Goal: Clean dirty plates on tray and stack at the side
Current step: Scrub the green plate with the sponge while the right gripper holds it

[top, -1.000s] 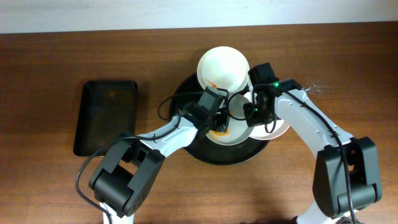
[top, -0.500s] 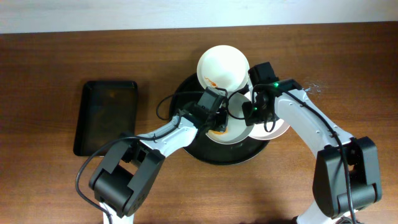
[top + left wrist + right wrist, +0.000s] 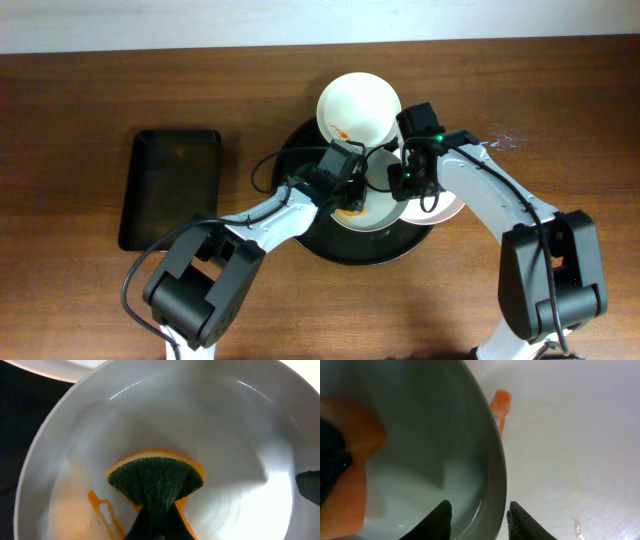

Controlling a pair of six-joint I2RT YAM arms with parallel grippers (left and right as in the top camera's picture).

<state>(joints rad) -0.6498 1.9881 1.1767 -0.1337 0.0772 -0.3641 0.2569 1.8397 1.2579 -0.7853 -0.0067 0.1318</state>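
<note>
The round black tray (image 3: 350, 250) sits mid-table. A white plate (image 3: 360, 105) with an orange smear overlaps its far rim. A pale blue-white plate (image 3: 378, 212) lies in the tray. My left gripper (image 3: 350, 198) is shut on a green and orange sponge (image 3: 155, 480) pressed into this plate (image 3: 210, 420), beside an orange smear (image 3: 102, 510). My right gripper (image 3: 405, 182) is closing on this plate's rim (image 3: 492, 495), one finger on each side (image 3: 480, 520). A third whitish plate (image 3: 445, 208) with a smear (image 3: 501, 400) lies under it at the right.
A smaller rectangular black tray (image 3: 170, 188) lies at the left of the brown wooden table. Both arms reach in from the near edge and meet over the round tray. A pale strip runs along the table's far edge.
The right gripper has opened partly at the plate rim. The left gripper and sponge have barely moved.
</note>
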